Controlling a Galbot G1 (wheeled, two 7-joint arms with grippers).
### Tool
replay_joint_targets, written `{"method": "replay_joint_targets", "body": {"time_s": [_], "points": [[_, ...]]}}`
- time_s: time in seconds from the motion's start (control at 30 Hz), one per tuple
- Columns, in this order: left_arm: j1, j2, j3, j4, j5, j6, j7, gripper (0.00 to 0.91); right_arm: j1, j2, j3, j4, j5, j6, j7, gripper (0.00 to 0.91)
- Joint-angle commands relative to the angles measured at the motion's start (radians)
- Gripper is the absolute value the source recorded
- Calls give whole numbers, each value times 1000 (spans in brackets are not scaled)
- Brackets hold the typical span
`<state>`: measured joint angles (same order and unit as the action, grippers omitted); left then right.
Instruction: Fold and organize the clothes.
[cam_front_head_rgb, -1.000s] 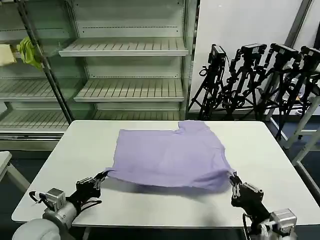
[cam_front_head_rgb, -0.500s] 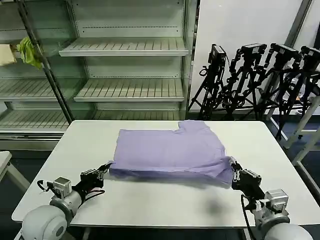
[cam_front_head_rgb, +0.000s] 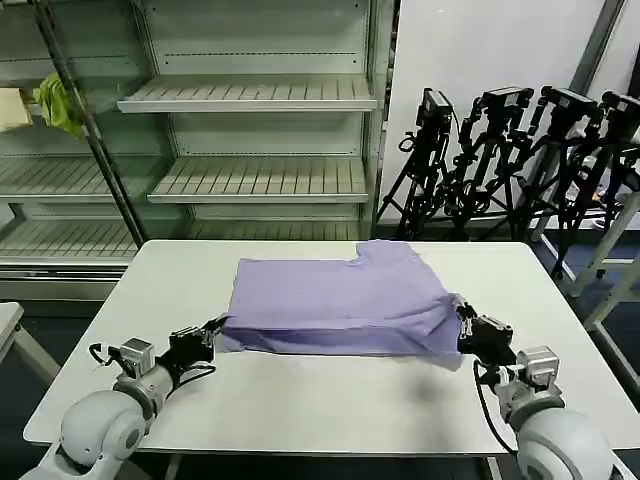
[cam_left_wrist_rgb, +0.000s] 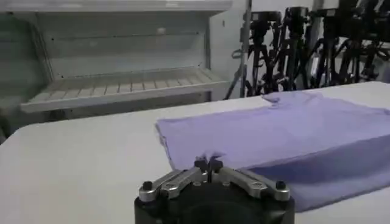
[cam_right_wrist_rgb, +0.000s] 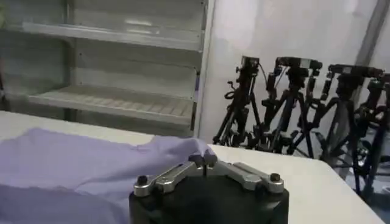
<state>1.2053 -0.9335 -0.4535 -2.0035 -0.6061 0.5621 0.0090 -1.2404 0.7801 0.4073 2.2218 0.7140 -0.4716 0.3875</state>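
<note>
While the lavender T-shirt (cam_front_head_rgb: 340, 305) lies on the white tabletop (cam_front_head_rgb: 300, 400) at mid-frame, my left fingers (cam_front_head_rgb: 213, 329) and right fingers (cam_front_head_rgb: 464, 320) clamp its lower corners.

A lab or studio is shown. Empty shelves (cam_front_head_rgb: 250, 95) are seen behind a white worktop (cam_front_head_rgb: 300, 400), and tripods (cam_front_head_rgb: 500, 160) are lined against the wall.

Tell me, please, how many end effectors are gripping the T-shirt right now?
2. The left end effector pinches the T-shirt at its near left corner; the right end effector pinches its near right corner.
</note>
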Motion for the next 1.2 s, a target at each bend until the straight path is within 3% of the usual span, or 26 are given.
{"method": "replay_joint_targets", "body": {"time_s": [0.03, 0.53, 1.17, 1.2], "points": [[-40, 0, 22, 35, 1, -1, 1, 10, 63, -3, -26, -30, 3, 1, 0, 0], [-99, 4, 64, 94, 4, 0, 1, 10, 195, -13, -126, -115, 2, -20, -20, 0], [-128, -7, 92, 139, 25, -3, 2, 10, 230, -7, -157, -182, -20, -32, -47, 0], [-128, -7, 92, 141, 25, -3, 1, 40, 230, -5, -160, -183, -22, -32, -48, 0]]}}
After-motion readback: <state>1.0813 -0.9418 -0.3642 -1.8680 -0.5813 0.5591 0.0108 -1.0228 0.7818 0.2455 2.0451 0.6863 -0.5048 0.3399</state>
